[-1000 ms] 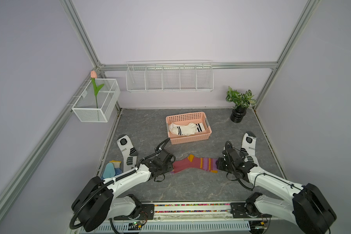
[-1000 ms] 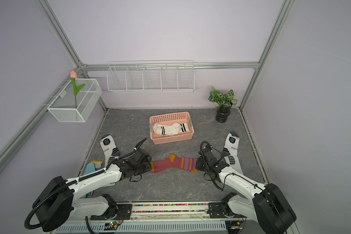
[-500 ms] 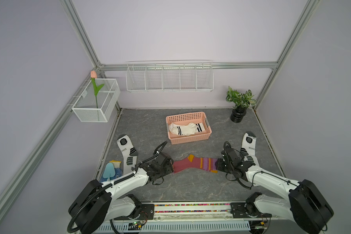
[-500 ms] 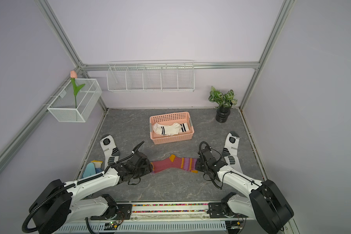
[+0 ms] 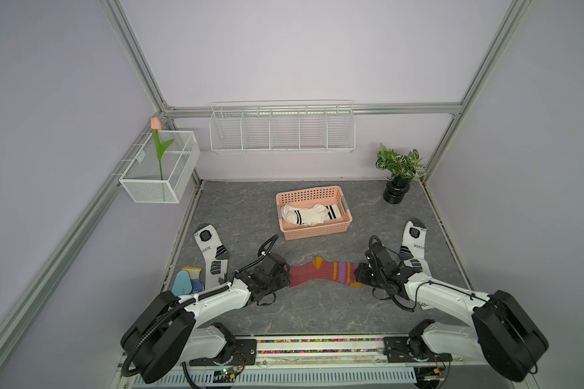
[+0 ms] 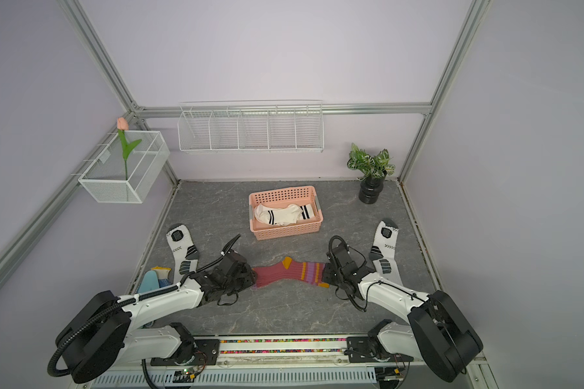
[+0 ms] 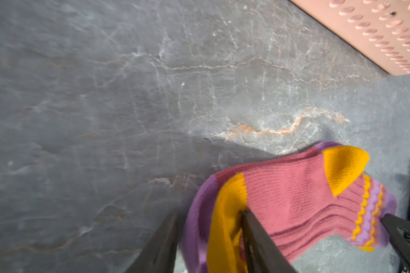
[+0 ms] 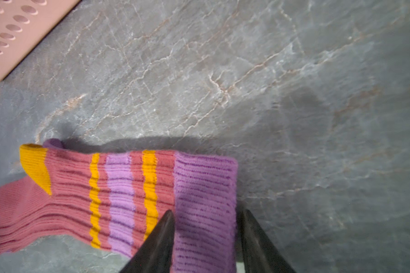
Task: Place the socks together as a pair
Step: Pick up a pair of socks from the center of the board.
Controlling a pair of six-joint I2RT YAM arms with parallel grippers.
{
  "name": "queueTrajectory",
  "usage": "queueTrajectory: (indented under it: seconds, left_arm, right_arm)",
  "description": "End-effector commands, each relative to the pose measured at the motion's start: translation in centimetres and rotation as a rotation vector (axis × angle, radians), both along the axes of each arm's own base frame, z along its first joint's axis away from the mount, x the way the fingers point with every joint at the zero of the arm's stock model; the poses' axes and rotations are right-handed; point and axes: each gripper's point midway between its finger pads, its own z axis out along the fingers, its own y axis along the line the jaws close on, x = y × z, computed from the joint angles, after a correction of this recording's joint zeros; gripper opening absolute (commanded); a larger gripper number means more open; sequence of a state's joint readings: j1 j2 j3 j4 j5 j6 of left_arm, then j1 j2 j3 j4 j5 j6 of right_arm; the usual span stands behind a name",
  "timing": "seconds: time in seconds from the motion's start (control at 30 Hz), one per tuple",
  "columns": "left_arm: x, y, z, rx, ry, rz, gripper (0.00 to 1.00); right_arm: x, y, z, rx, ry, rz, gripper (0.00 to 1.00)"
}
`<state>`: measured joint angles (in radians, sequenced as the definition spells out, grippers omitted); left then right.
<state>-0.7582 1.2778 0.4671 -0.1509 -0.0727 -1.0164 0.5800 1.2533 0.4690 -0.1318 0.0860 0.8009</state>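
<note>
Left fingers (image 7: 258, 241) are open around the bunched orange-and-purple toe of the stacked maroon ribbed-knit socks (image 5: 321, 272) at mid-table. Right fingers (image 8: 159, 245) are open around the flat purple cuff. Bare grey marbled table (image 5: 317, 313) is lying open toward the peach perforated plastic basket (image 5: 314, 232).

No legible txt, labels, nos.; print on sports sock (image 5: 211, 256) too small.

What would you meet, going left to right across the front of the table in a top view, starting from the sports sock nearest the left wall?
Left-hand sports sock → left gripper → maroon striped socks → right gripper → right-hand sports sock.
</note>
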Motion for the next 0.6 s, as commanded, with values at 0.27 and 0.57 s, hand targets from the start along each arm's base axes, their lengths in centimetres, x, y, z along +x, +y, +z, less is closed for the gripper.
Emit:
queueTrajectory:
  seconds: [0.27,0.57]
  left_arm:
    - [-1.9,1.5,-3.0,0.066,0.096,0.0,0.19]
    - [-1.6,1.7,-1.9,0.099,0.068,-0.027,0.0]
  right_arm:
    - [-0.9,0.9,-1.8,0.066,0.06,-0.031,0.46]
    - [-0.8,0.6,-2.6,0.047,0.066,-0.033,0.07]
